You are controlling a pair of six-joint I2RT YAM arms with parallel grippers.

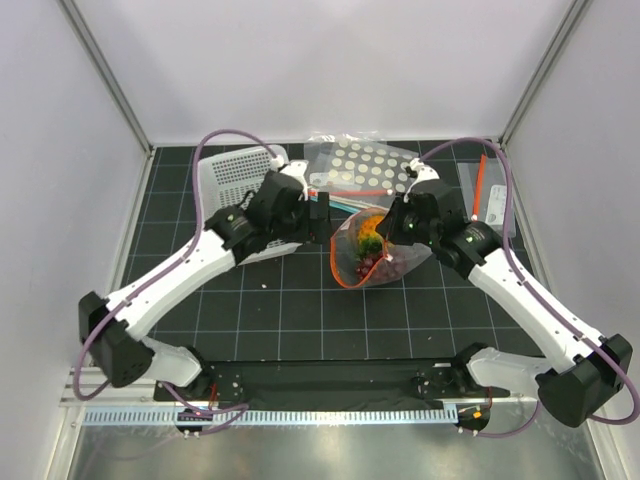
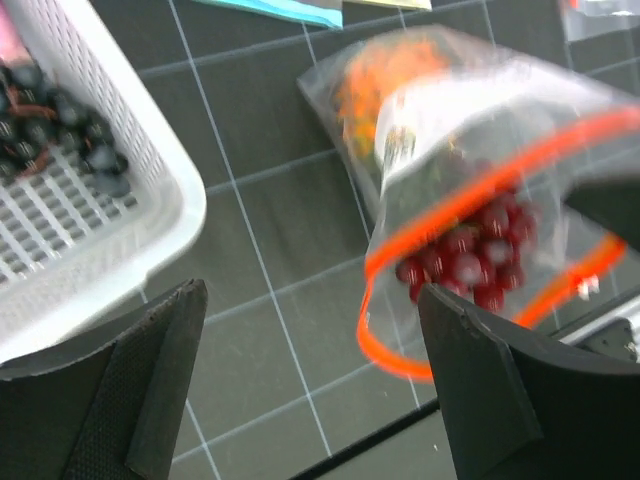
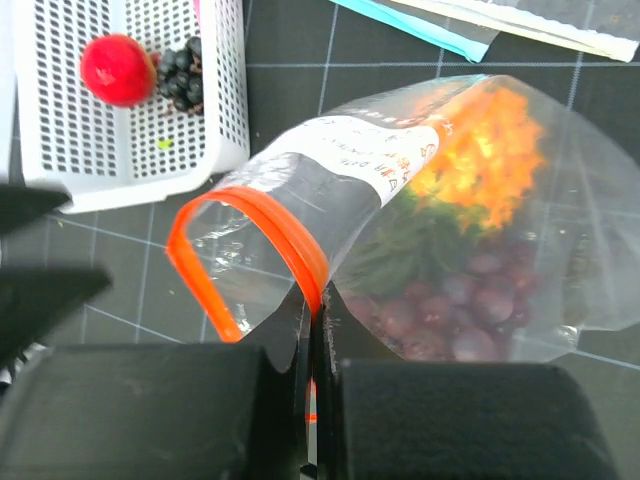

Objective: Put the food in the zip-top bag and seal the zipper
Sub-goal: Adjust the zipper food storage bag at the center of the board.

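Note:
The zip-top bag point(image 1: 392, 262) hangs just above the mat at the middle, its red-orange zipper point(image 3: 262, 218) gaping in an open loop. Inside lie an orange pineapple point(image 3: 487, 150) with green leaves and a reddish-purple grape bunch point(image 3: 450, 305). My right gripper point(image 3: 316, 300) is shut on the zipper rim at the bag's mouth and holds it up. My left gripper point(image 2: 310, 400) stands open just left of the mouth, with nothing between its fingers. A red apple point(image 3: 118, 68) and a dark grape bunch point(image 3: 180, 72) lie in the white basket point(image 3: 60, 170).
The white basket point(image 1: 232, 172) stands at the back left, close behind my left arm. A larger clear bag with white dots point(image 1: 365, 165) lies at the back middle. Another small clear bag point(image 1: 482, 190) lies at the back right.

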